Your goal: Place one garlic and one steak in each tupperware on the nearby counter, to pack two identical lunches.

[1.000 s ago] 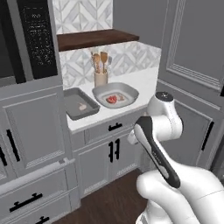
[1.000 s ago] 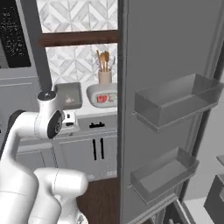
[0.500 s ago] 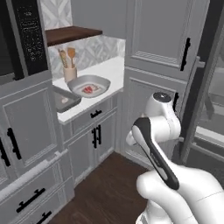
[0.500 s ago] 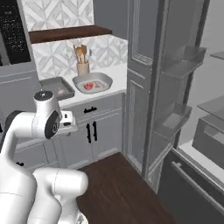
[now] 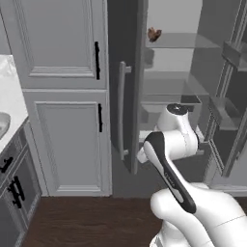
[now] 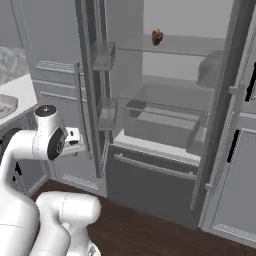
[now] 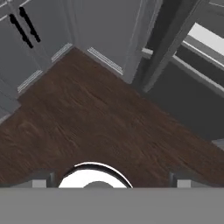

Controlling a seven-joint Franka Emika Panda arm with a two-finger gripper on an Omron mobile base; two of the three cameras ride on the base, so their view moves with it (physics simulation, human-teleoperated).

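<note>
Steak point(image 6: 157, 36), the darker one, sits on my view's top glass shelf point(image 6: 185, 51) inside the open fridge, near its front edge. Counter point(image 5: 8, 103) edge lies far left. My gripper point(image 7: 109, 177) hangs spread and empty over bare wooden floor point(image 7: 100, 127).

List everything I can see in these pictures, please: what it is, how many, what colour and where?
steak: one, brown-red, on the upper glass shelf inside the open fridge.
fridge: one, grey, doors open, ahead of the robot.
fridge drawer: one, grey, shut, below the shelves.
door bins: several, clear grey, on the insides of the fridge doors.
tall cabinet: one, grey panelled with black handles, left of the fridge.
counter: one, white marbled, at the far left.
tupperware: one edge in sight, grey, on the counter.
floor: dark wood, below.
arm: one, white with dark joints.
gripper: one, open, empty, pointing at the floor.
</note>
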